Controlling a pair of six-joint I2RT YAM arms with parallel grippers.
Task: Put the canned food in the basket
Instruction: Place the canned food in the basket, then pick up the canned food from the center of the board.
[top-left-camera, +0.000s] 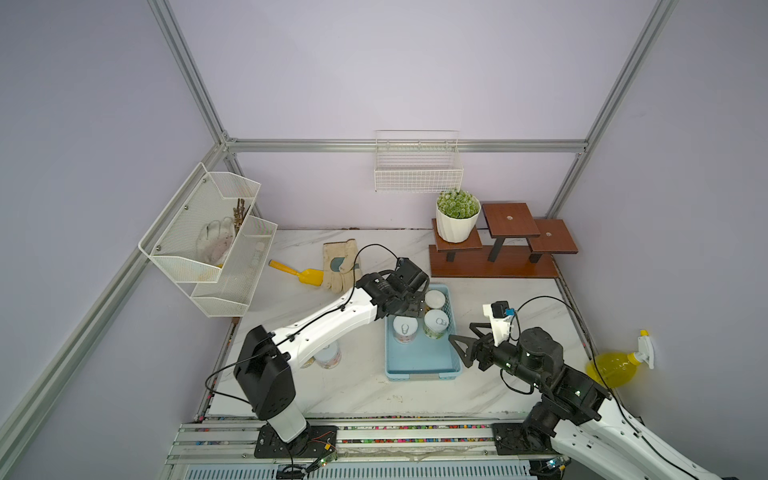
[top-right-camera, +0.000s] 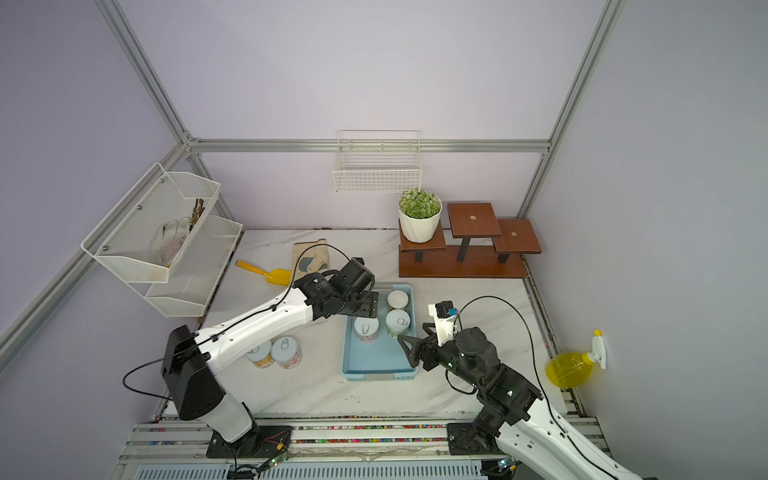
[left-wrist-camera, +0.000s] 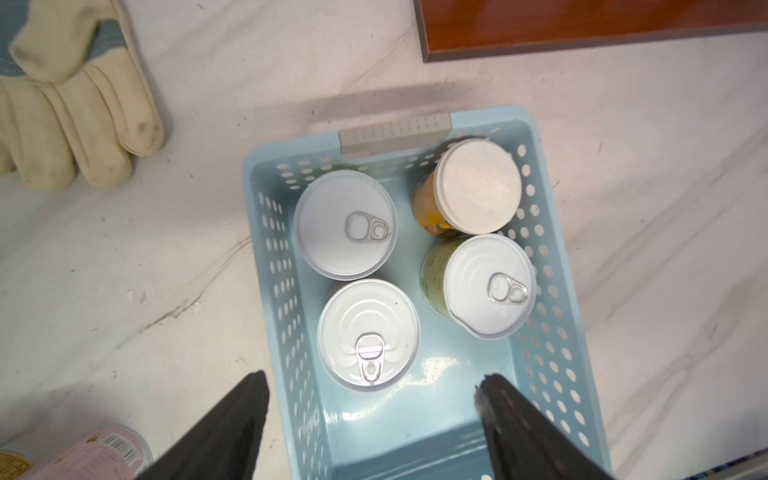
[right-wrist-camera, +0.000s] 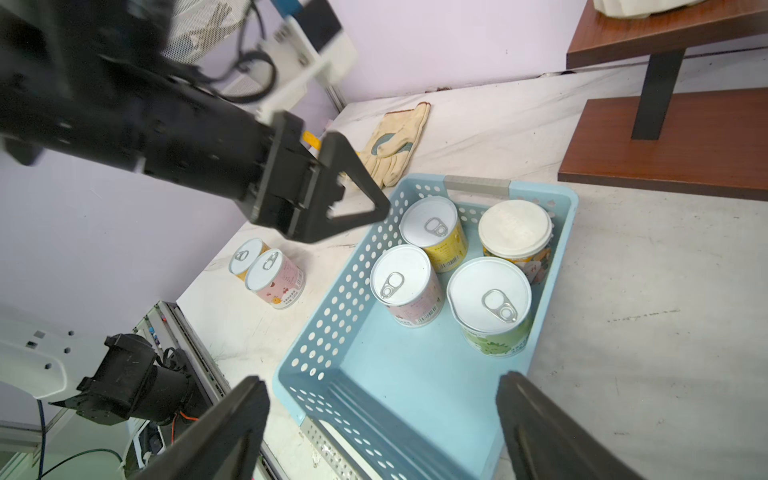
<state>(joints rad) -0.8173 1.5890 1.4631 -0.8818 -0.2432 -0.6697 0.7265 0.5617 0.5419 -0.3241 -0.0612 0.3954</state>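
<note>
The light-blue basket (top-left-camera: 420, 375) (top-right-camera: 376, 376) (left-wrist-camera: 282, 286) (right-wrist-camera: 332, 316) lies mid-table. Several cans stand upright in its far half: a yellow-label can (left-wrist-camera: 345, 224) (right-wrist-camera: 430, 226), a flat-lidded can (top-left-camera: 435, 298) (left-wrist-camera: 480, 185), a green-label can (top-left-camera: 436, 323) (left-wrist-camera: 490, 284) and a pink-label can (top-left-camera: 405, 328) (left-wrist-camera: 368, 332). Two more cans stand on the table beside the left arm, a yellow one (top-right-camera: 259, 353) (right-wrist-camera: 245, 255) and a pink one (top-right-camera: 286, 351) (right-wrist-camera: 270, 272). My left gripper (top-left-camera: 415, 307) (left-wrist-camera: 372, 384) hovers open over the basket's left side, holding nothing. My right gripper (top-left-camera: 461, 332) (right-wrist-camera: 382, 378) is open and empty at the basket's right rim.
A work glove (top-left-camera: 340, 266) and a yellow scoop (top-left-camera: 297, 272) lie behind the left arm. At the back right a wooden stepped stand (top-left-camera: 494, 266) carries a potted plant (top-left-camera: 457, 220). A white mesh rack (top-left-camera: 212, 237), a wire basket (top-left-camera: 417, 170) and a yellow spray bottle (top-left-camera: 615, 368) hang on the walls.
</note>
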